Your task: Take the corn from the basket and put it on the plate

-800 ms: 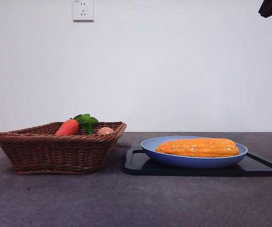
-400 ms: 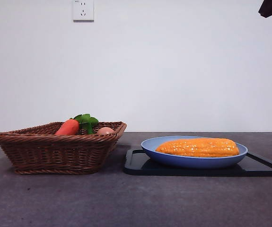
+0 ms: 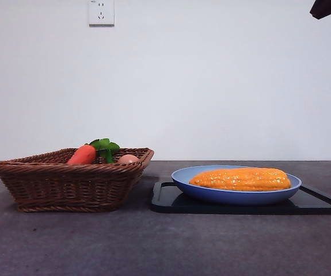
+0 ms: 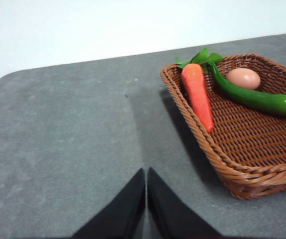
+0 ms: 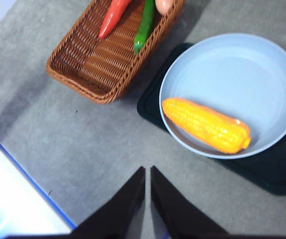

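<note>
1. Since the corn [image 3: 240, 179] lies lengthwise inside the plate [image 3: 183, 185], at lower right of the front frame and free of any tool, the placing step looks finished; I judge the task essentially complete.
2. One corn cob shows, and the right wrist frame has it [image 5: 206, 125] resting on the plate's [image 5: 242, 64] near side, close to the rim.
3. One light-blue plate sits on one black tray [image 3: 320, 202], which lies flat on the table [image 3: 153, 247].
4. One basket [image 3: 67, 184] stands at lower left of the front frame, just beside the tray, apart from it.
5. Inside the basket lie one carrot [image 4: 198, 94], one green pepper [image 4: 249, 97] and one egg [image 4: 243, 78].
6. The right tool [image 5: 147, 179] hangs high above the table, at the bottom centre of its own frame, jaws pressed together and holding nothing.
7. The left tool [image 4: 146, 180] sits over bare table beside the basket [image 4: 242, 174], jaws likewise closed and empty.
8. A dark arm tip [image 3: 329, 8] shows at the upper right corner of the front frame.
9. Next, I judge, nothing more than parking both arms clear is needed.
</note>
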Action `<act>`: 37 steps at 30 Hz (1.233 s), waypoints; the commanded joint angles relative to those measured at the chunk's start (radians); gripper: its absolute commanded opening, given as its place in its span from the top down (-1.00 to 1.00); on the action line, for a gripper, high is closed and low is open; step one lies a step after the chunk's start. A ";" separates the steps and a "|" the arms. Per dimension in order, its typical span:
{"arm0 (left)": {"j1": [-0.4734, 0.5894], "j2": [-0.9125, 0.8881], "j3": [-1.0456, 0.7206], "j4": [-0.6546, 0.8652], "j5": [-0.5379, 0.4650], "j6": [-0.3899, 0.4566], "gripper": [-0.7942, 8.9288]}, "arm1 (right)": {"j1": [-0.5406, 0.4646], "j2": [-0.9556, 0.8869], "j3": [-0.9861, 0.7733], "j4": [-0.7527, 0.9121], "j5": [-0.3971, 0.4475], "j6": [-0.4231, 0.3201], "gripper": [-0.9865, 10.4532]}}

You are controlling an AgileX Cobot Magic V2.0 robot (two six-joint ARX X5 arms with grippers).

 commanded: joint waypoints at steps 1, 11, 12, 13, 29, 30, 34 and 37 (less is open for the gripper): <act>0.003 -0.001 -0.028 -0.003 -0.003 -0.005 0.82 | 0.003 0.005 0.017 0.015 -0.002 -0.009 0.82; 0.003 -0.001 -0.028 -0.003 -0.003 -0.005 0.82 | 0.003 0.005 0.017 0.021 -0.002 -0.009 0.82; 0.003 -0.001 -0.028 -0.003 -0.003 -0.005 0.82 | 0.003 0.005 0.017 0.026 -0.002 -0.009 0.82; 0.003 -0.001 -0.028 -0.003 -0.003 -0.005 0.82 | 0.003 0.005 0.017 0.029 -0.002 -0.009 0.82; 0.003 -0.001 -0.028 -0.003 -0.003 -0.005 0.82 | -0.150 -0.274 -0.313 0.583 0.069 -0.107 0.82; 0.003 -0.001 -0.028 -0.003 -0.003 -0.005 0.82 | -0.166 -0.307 -0.356 0.617 0.072 -0.104 0.82; 0.003 -0.001 -0.028 -0.003 -0.003 -0.005 0.82 | -0.219 -0.470 -0.537 0.732 0.132 -0.093 0.82; 0.003 -0.001 -0.028 -0.003 -0.003 -0.005 0.82 | -0.225 -0.568 -0.636 0.773 0.198 -0.093 0.82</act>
